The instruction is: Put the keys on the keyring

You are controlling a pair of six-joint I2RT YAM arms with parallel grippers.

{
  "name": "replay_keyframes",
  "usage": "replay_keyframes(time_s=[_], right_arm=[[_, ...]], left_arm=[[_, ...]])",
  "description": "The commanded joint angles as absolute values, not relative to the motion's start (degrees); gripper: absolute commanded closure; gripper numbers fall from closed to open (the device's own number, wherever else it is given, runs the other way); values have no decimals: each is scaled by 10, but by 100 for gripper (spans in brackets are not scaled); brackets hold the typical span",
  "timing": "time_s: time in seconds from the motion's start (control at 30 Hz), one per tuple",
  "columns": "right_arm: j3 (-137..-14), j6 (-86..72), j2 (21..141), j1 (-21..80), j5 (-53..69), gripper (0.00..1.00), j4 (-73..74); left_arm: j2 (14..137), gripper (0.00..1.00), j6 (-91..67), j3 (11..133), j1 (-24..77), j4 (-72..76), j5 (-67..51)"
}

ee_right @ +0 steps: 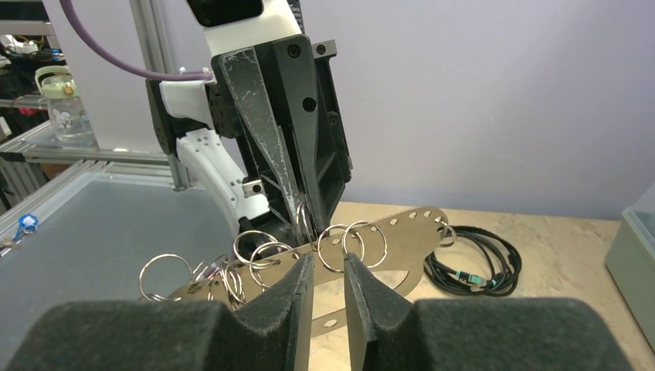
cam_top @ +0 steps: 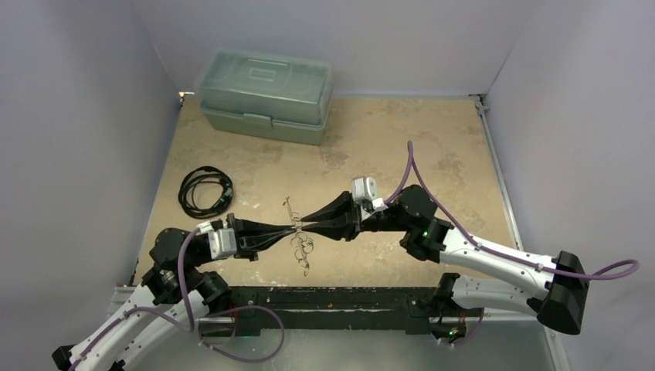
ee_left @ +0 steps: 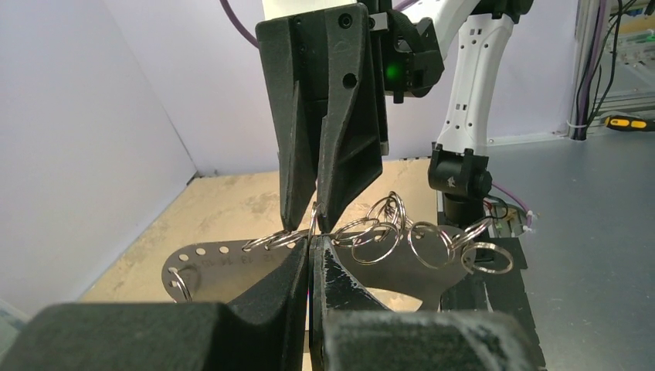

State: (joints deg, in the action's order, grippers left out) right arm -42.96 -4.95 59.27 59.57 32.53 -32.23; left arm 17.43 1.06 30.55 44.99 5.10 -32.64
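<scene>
Top external, mid-frame: pinching keyring (cam_top: 300,247) shut with left gripper (cam_top: 291,229); straddling it with right gripper (cam_top: 303,222), slightly parted, hold unclear.

Pale lilac walls (cam_top: 77,116) close in tan mottled desk (cam_top: 448,147) on three sides. Aluminium frame (ee_right: 85,152) off-desk. Light even.

— What's the table (cam_top: 432,139) like?
— Tan, mottled (paler blotches here and there), pale walls (cam_top: 77,116) on three sides.
— And on it?
— A green lidded box (cam_top: 266,94) in the far left corner; a coiled black cable (cam_top: 205,191) near the left edge.
</scene>
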Motion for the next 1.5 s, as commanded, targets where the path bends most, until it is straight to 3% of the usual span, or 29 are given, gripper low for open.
replay_keyframes(time_s=[0.0, 1.47], right_arm=[[-430, -52, 591, 596, 311, 76, -337], [-432, -68, 588, 597, 380, 76, -398]], left_arm=[[169, 100, 4, 305, 446, 88, -338], [173, 100, -14, 308, 436, 78, -320]])
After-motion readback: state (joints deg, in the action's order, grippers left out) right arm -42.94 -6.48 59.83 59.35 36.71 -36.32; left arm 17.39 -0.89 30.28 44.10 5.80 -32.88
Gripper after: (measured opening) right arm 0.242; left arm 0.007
